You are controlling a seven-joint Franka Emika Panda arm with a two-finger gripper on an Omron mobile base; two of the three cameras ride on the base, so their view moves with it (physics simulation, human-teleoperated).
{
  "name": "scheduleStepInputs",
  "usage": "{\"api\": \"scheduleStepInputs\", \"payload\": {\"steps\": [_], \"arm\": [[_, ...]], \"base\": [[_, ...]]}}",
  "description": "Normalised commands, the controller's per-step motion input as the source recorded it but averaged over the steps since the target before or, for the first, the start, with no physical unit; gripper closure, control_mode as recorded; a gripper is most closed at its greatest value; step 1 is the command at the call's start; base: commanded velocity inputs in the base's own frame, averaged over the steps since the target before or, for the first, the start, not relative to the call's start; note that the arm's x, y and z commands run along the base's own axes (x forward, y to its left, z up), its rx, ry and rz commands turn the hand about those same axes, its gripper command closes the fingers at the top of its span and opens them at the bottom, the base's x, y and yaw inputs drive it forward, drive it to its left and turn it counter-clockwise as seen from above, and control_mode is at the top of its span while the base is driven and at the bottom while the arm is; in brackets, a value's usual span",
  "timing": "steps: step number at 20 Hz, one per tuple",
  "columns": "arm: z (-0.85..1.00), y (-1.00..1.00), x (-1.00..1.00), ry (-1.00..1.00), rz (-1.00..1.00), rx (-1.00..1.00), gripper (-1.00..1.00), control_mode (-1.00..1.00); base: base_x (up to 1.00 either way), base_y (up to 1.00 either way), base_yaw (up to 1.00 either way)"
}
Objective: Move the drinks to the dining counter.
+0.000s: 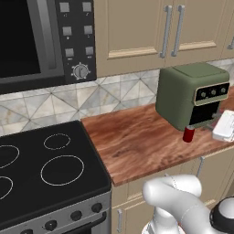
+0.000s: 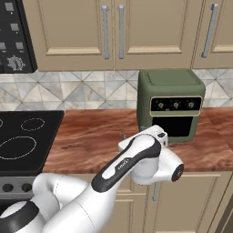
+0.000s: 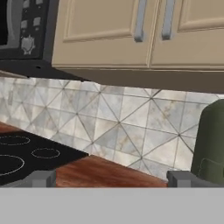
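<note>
- Drinks were the job, and the one I could pick out was a short red can (image 1: 188, 134), standing upright on the narrow reddish-brown wood counter (image 1: 137, 141) just in front of the boxy olive-green toaster oven (image 1: 192, 95), at its lower left corner.
- The white shape just to the can's right was part of my own arm.
- In front of the toaster oven, the white arm's two-finger gripper (image 3: 111, 179) hung low over the counter with its jaws spread wide and nothing between them, facing the tiled backsplash (image 3: 122, 127).
- To my eye the can would be light, rigid and smooth, so rather slippery and easy to tip.
- I'd have taken it around the middle of its round side, jaws level, and closed gently.
</note>
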Motion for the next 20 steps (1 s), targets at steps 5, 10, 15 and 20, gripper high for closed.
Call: {"api": "scheduleStepInputs", "payload": {"steps": [5, 10, 15, 20], "arm": [[-0.35, -0.07, 0.12, 0.04, -0.10, -0.05, -1.00, -1.00], [-0.32, -0.21, 0.08, 0.13, 0.00, -0.02, -1.00, -1.00], [-0.43, -0.38, 0.11, 0.18, 0.00, -0.05, -1.00, -1.00], [-0.34, -0.29, 0.18, 0.14, 0.00, -0.04, -1.00, -1.00]], "base": [[0.00, 0.00, 0.00], [0.00, 0.00, 0.00], [0.00, 0.00, 0.00], [0.00, 0.00, 0.00]]}}
